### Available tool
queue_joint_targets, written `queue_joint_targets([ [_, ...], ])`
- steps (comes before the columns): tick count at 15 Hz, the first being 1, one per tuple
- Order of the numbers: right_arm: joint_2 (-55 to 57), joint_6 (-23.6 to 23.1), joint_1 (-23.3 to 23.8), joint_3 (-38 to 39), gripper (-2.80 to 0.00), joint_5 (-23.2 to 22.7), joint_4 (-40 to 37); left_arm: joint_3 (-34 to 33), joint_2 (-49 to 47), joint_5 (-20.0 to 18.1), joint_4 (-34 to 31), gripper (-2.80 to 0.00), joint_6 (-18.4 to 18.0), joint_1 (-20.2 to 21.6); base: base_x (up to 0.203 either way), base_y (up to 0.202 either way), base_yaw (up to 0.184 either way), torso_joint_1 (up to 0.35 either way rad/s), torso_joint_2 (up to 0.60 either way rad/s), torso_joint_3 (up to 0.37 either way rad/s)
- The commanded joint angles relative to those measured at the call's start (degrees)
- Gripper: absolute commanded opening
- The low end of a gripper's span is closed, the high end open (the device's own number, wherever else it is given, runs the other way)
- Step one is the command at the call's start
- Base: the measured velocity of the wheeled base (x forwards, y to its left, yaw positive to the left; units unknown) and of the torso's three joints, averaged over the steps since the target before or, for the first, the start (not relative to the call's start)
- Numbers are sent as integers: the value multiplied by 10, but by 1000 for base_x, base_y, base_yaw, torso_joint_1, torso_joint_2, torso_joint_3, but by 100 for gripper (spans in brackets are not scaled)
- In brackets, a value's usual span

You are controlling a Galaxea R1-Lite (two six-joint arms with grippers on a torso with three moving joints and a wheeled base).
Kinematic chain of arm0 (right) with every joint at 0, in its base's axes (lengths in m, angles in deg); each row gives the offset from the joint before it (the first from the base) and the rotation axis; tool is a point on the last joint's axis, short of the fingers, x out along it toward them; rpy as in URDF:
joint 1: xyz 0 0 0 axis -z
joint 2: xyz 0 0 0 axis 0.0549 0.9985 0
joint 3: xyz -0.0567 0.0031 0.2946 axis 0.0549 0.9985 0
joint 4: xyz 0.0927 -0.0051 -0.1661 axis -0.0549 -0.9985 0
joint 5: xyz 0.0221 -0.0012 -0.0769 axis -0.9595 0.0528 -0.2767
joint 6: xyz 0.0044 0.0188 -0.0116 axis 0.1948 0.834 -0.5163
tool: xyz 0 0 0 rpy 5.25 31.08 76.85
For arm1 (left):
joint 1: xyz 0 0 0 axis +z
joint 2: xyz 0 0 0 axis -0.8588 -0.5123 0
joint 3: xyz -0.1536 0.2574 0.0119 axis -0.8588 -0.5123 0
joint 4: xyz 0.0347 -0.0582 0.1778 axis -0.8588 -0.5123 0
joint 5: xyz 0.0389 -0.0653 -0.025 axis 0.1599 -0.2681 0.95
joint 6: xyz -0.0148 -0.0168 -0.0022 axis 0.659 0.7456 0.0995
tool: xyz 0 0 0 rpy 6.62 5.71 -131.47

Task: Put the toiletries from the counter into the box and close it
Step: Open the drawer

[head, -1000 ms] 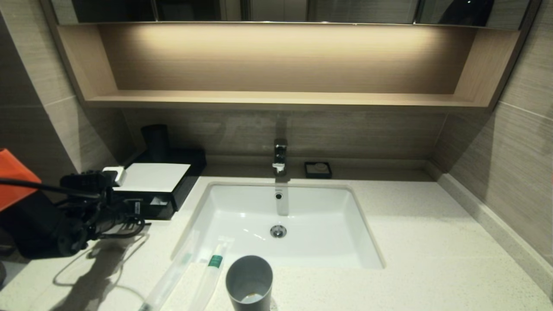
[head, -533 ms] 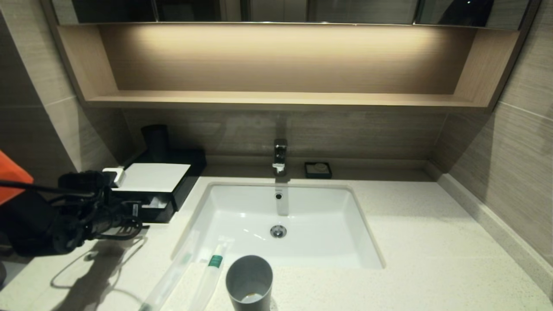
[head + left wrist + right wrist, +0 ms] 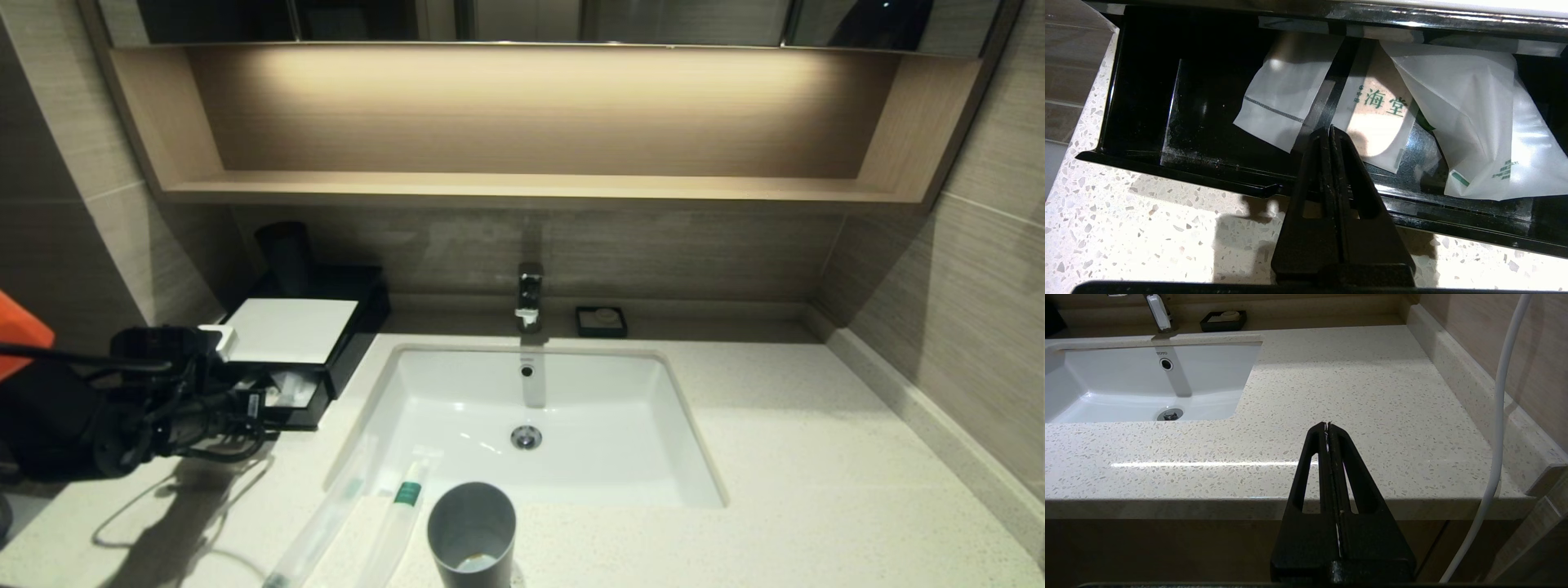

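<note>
The black box (image 3: 347,327) with a white top panel stands at the counter's (image 3: 816,457) back left. Its front drawer (image 3: 304,418) is pulled out; in the left wrist view the drawer (image 3: 1208,122) holds white sachets (image 3: 1478,122). My left gripper (image 3: 260,406) is shut, its tips (image 3: 1329,129) reaching over the drawer's front rim with nothing between them. Two toiletries lie on the counter's front by the sink: a clear packet (image 3: 322,514) and one with a green band (image 3: 402,510). My right gripper (image 3: 1327,424) is shut, off the counter's front right edge.
The white sink (image 3: 653,425) sits in the middle, with a faucet (image 3: 529,294) and a small black soap dish (image 3: 601,320) behind it. A grey cup (image 3: 471,531) stands at the front beside the packets. A black cylinder (image 3: 284,253) stands on the back part of the box. Walls close both sides.
The drawer has come further out of the box toward the front. The box and the cylinder on it have shifted a little. My left gripper has drawn slightly back, still shut.
</note>
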Motion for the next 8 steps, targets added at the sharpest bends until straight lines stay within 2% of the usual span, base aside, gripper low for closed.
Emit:
queue_joint_targets([
  [1,0,0,0,0,-280,-1,0,0,5,0,4,-280,0,0,0,0,0,0,0,0],
  [8,0,0,0,0,-280,-1,0,-1,25,0,-8,-280,0,0,0,0,0,0,0,0],
])
